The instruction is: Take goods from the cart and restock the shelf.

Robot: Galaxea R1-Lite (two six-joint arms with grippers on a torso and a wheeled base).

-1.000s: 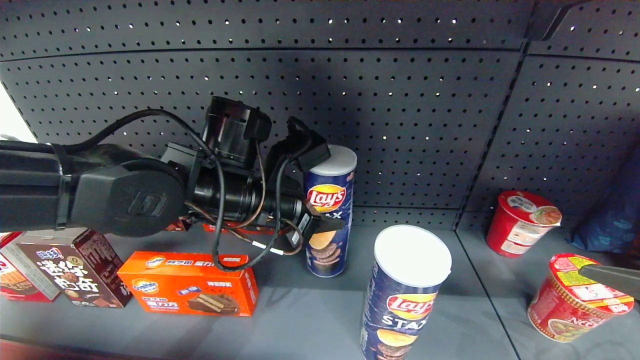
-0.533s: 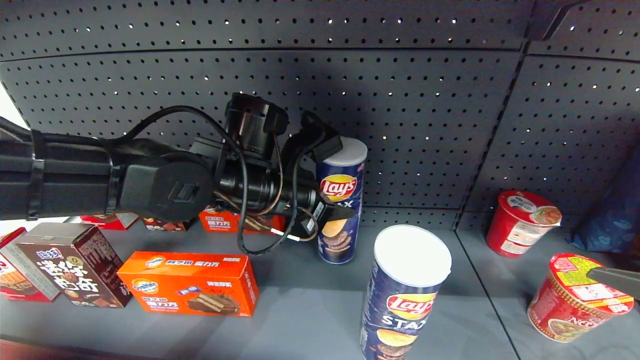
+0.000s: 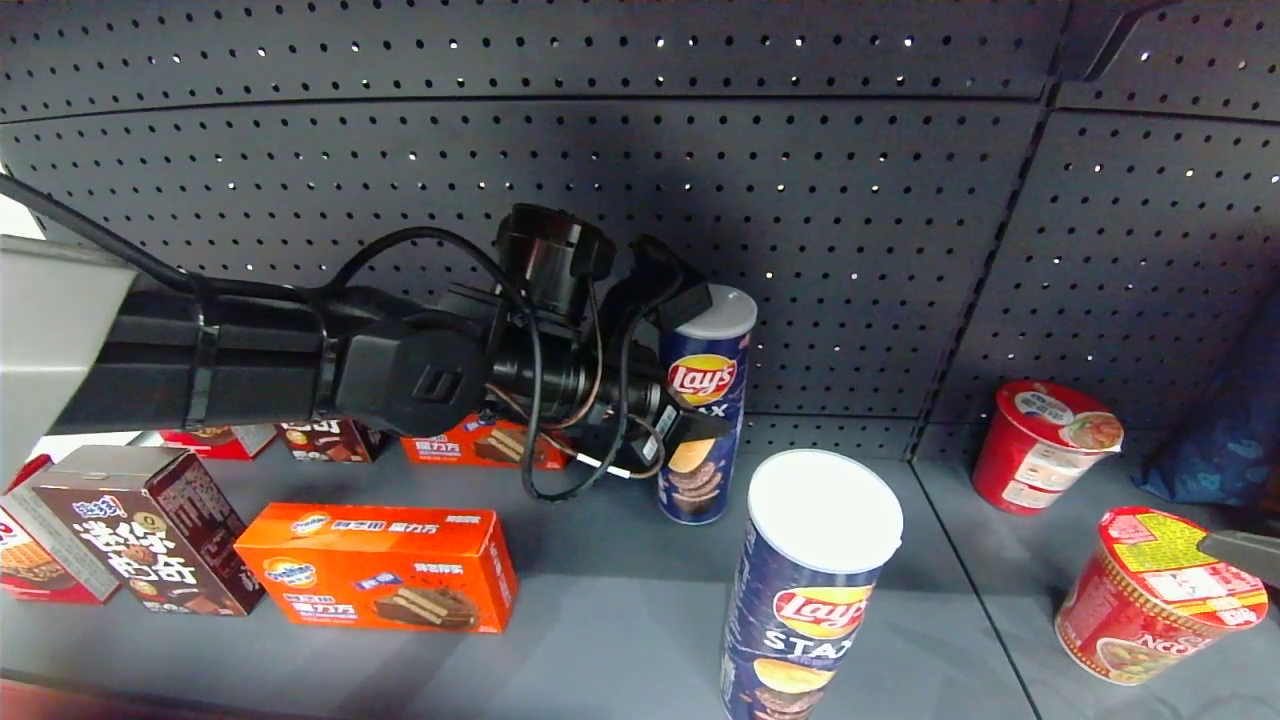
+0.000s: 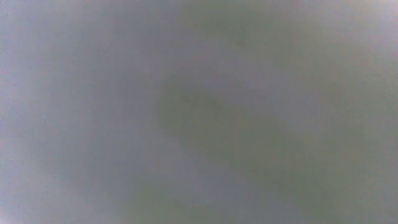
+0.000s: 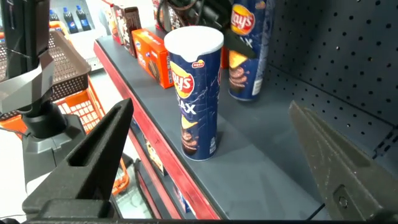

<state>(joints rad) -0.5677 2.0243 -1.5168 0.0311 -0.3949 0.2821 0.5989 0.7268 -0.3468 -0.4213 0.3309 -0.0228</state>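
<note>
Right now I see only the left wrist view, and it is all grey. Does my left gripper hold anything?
Observer: Yes. In the head view the left gripper is shut on a blue chip can, which is upright.
Operator: Where is this can on the shelf?
Observer: At the back, close to the pegboard wall. I cannot tell whether its base touches the shelf.
Operator: Is something near it?
Observer: A second chip can stands in front of it and to the right, nearer the shelf edge and apart from it.
</note>
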